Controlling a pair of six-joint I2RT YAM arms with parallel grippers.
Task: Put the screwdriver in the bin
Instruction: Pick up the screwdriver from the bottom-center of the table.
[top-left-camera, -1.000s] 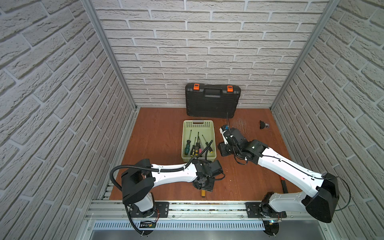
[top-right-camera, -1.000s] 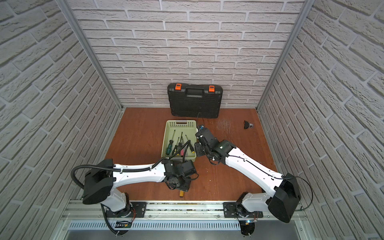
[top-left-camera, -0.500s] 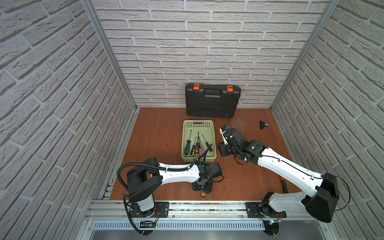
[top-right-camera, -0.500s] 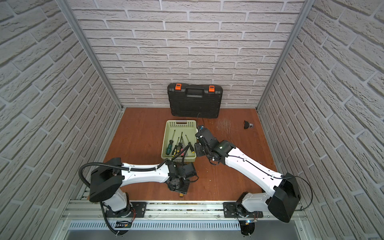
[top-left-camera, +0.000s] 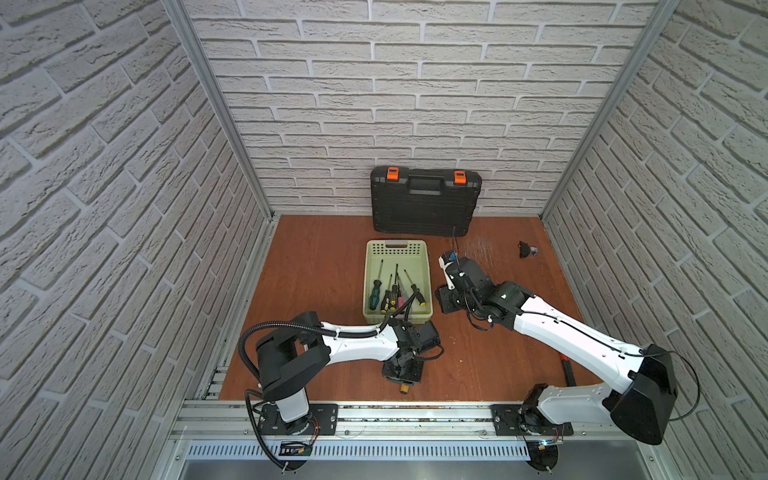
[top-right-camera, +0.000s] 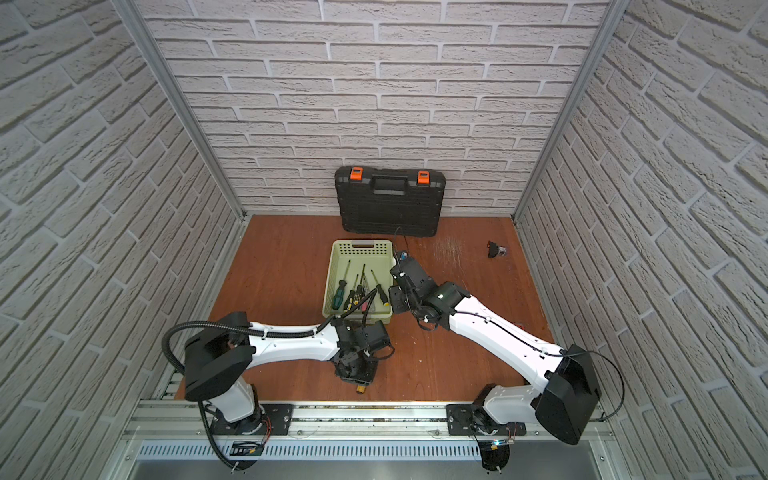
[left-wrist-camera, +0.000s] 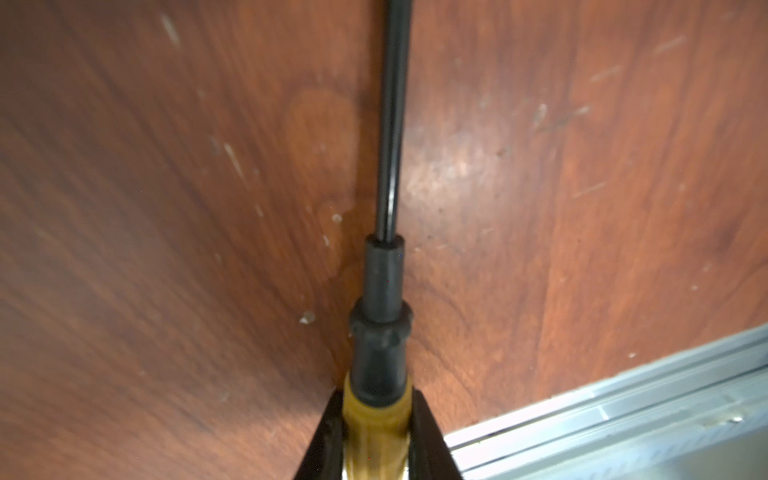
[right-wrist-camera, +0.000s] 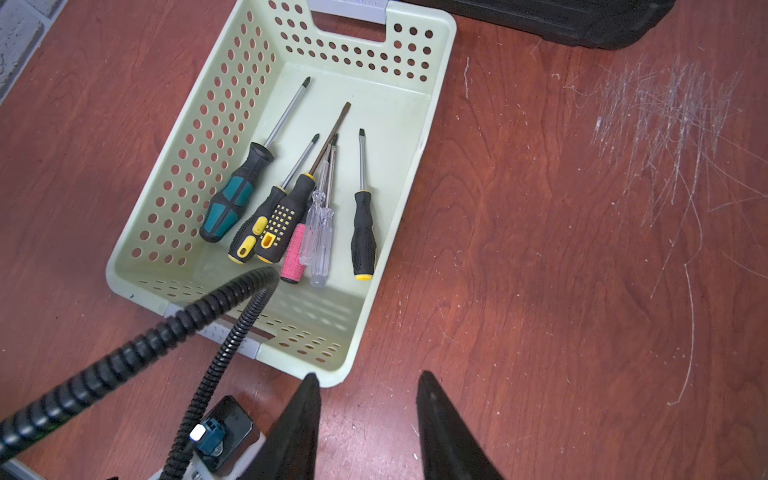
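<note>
At the left, a white arm stretches low over the reddish wooden worktop (top-left-camera: 316, 266). It ends in the left tool (top-left-camera: 402, 373), which points down close to the metal rail (top-left-camera: 415, 419) at the front edge. Its two black fingers (left-wrist-camera: 332, 419) are drawn in narrow and clamp the amber handle of the screwdriver (left-wrist-camera: 380, 332). The black collar and thin dark shaft run straight out ahead of the tool, close above the wood; whether they touch it I cannot tell. In both top views only the amber butt end shows from under the tool, on the rail side. So the screwdriver is outside the bin (top-left-camera: 368, 282), which sits just beyond the left tool, toward the back wall. The pale green bin has perforated walls and holds several drivers lying side by side, handles toward the tools: a teal-handled driver (right-wrist-camera: 235, 195), two black-and-yellow drivers (right-wrist-camera: 284, 216), a pink-handled driver (right-wrist-camera: 293, 257), clear-handled drivers (right-wrist-camera: 320, 237) and a black driver (right-wrist-camera: 363, 232) with a yellow cap. Just right of the bin hangs the right tool (right-wrist-camera: 366, 376), its fingers moderately apart with nothing between them. Farther beyond it, a black toolcase (top-left-camera: 424, 203) with orange latches stands against the brick wall. Off to that tool's right, well apart, lies a small black object (top-left-camera: 525, 249).
</note>
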